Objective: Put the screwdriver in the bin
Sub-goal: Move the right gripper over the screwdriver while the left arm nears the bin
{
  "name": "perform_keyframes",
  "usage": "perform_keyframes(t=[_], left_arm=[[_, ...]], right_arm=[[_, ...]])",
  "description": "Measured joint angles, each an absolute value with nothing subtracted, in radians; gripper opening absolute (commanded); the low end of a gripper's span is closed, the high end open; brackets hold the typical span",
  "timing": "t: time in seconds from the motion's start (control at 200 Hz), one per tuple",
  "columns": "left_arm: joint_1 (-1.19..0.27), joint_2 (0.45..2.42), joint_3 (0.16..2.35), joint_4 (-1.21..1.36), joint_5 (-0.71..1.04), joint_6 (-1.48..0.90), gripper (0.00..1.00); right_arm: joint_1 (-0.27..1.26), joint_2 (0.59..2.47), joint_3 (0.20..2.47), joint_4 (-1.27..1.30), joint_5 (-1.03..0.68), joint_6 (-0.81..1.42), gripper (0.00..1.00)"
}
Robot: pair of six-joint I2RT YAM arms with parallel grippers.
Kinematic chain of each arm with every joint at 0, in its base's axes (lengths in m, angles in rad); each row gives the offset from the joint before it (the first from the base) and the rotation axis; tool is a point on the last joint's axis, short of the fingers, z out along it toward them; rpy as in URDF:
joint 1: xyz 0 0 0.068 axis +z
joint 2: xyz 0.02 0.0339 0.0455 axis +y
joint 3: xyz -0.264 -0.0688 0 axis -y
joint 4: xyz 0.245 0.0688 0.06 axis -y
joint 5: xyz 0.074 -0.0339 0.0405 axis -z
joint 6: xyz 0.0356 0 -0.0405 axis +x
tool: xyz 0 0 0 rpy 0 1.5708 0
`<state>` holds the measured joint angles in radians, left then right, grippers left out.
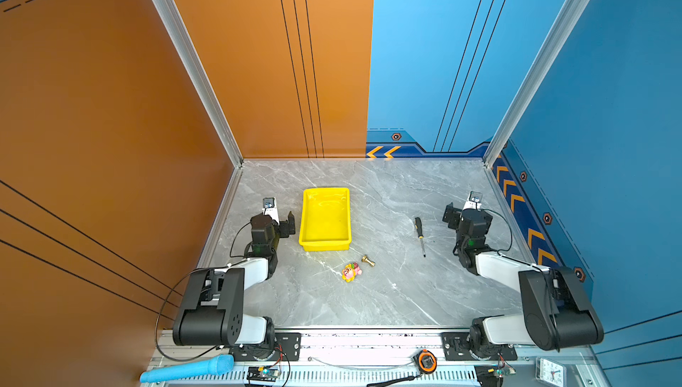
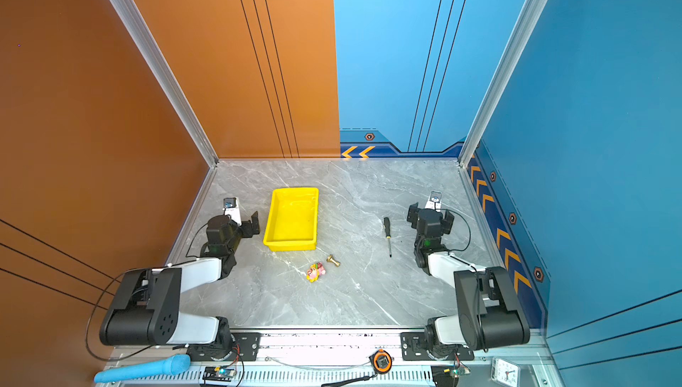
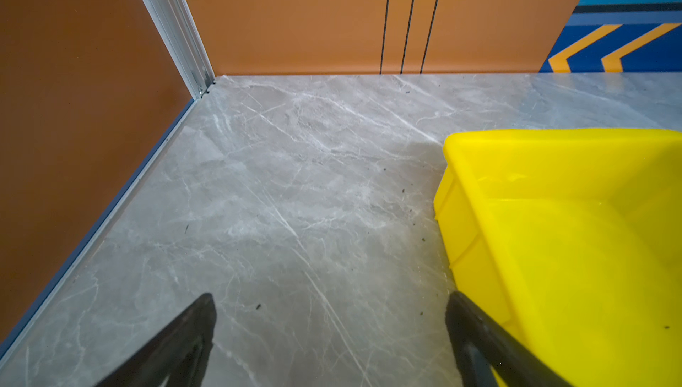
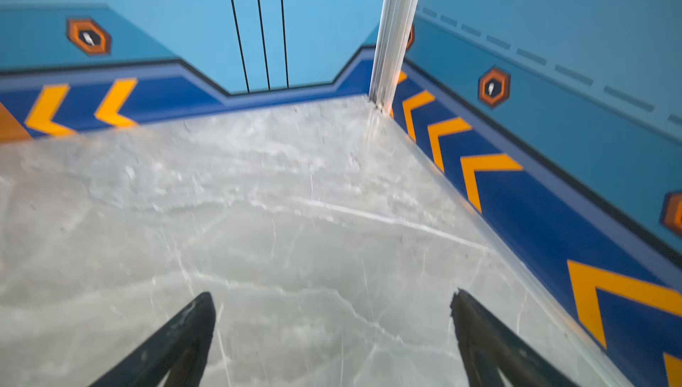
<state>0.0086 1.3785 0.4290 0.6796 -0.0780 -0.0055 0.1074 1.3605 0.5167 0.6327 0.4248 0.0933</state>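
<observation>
The screwdriver (image 1: 420, 235) (image 2: 387, 235) lies flat on the grey marble table, right of centre, with its black handle toward the back wall and its thin shaft toward the front. The yellow bin (image 1: 324, 245) (image 2: 291, 245) sits left of centre and holds nothing. My left gripper (image 1: 281, 220) (image 2: 245, 221) (image 3: 331, 298) hangs open just left of the bin (image 3: 553, 134), with only bare table between its fingers. My right gripper (image 1: 465, 212) (image 2: 431, 214) (image 4: 333, 294) stands open a little right of the screwdriver's handle, facing the back right corner. Neither wrist view shows the screwdriver.
A small brass bell-shaped piece (image 1: 368, 259) and a pink and yellow toy (image 1: 351, 272) lie in front of the bin. Orange and blue walls close the table on three sides. A blue cylindrical tool (image 1: 188, 368) and an orange tape measure (image 1: 427, 361) rest on the front rail.
</observation>
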Motion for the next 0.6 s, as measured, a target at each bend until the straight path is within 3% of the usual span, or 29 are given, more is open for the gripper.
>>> perform_keyframes(t=[0.155, 0.381, 0.601], left_arm=[[0.006, 1.319, 0.578, 0.37, -0.121, -0.073, 0.98], [0.006, 1.253, 0.768, -0.027, -0.097, -0.199, 0.98], [-0.033, 1.201, 0.801, -0.236, 0.034, -0.291, 0.98]], right_arm=[[0.136, 1.283, 0.605, 0.475, 0.455, 0.12, 1.0], [0.178, 1.275, 0.868, 0.007, 0.528, 0.313, 1.0], [0.183, 1.38, 1.076, -0.337, 0.402, 0.421, 1.0]])
